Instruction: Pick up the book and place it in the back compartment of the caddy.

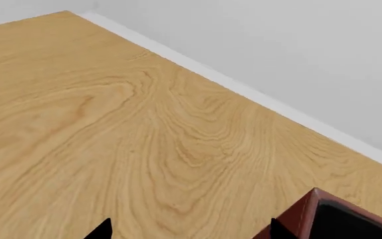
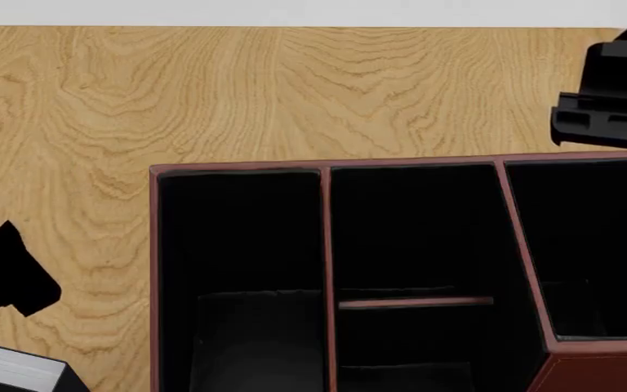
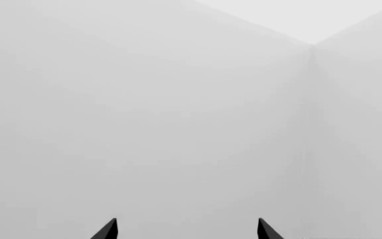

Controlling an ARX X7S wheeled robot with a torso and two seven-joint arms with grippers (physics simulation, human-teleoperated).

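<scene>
We record a light wood-grain worktop (image 2: 237,90) meeting a plain pale wall. The maroon, black-lined caddy (image 2: 325,237) sits near its back edge, its back compartment (image 2: 411,233) empty. Book unseen. Left gripper (image 1: 187,230) and right gripper (image 3: 187,230) show 2 tips apart, holding nothing.
</scene>
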